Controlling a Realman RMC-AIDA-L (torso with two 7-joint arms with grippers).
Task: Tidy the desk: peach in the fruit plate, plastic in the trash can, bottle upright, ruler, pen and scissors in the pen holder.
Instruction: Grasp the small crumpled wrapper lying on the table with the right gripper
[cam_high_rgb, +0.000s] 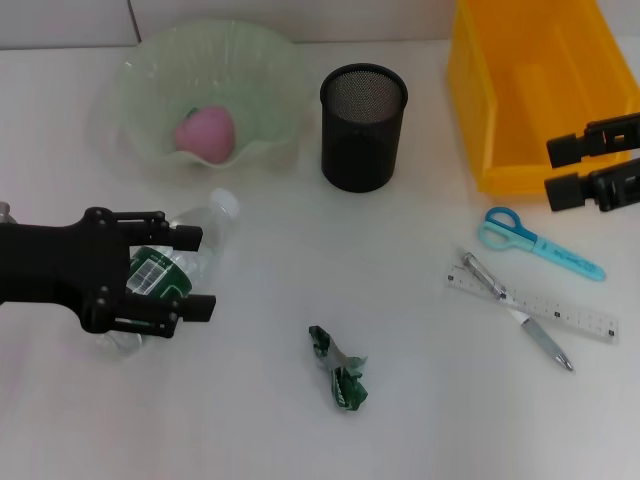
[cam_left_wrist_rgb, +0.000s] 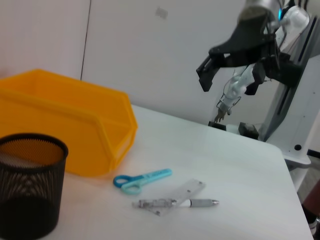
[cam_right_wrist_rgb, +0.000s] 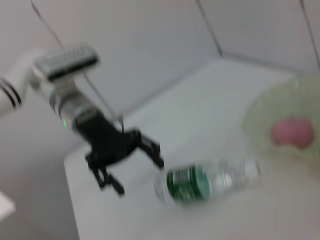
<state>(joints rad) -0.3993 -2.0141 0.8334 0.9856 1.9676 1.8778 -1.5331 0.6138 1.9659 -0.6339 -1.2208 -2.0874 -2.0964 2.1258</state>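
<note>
Left gripper (cam_high_rgb: 200, 270) open at 9 o'clock, above the lying water bottle (cam_high_rgb: 185, 262) for a stand-up grab, right gripper (cam_high_rgb: 560, 170) open and moving at 3 o'clock over the yellow bin (cam_high_rgb: 520, 90), peach (cam_high_rgb: 206, 135) already in fruit plate (cam_high_rgb: 150, 90).

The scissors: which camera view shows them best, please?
The head view shows the scissors best: seen from above, whole, blue, lying apart from the ruler and pen, near the yellow bin. The left wrist view shows them too, whole but at a low angle. The right wrist view does not show them.
</note>
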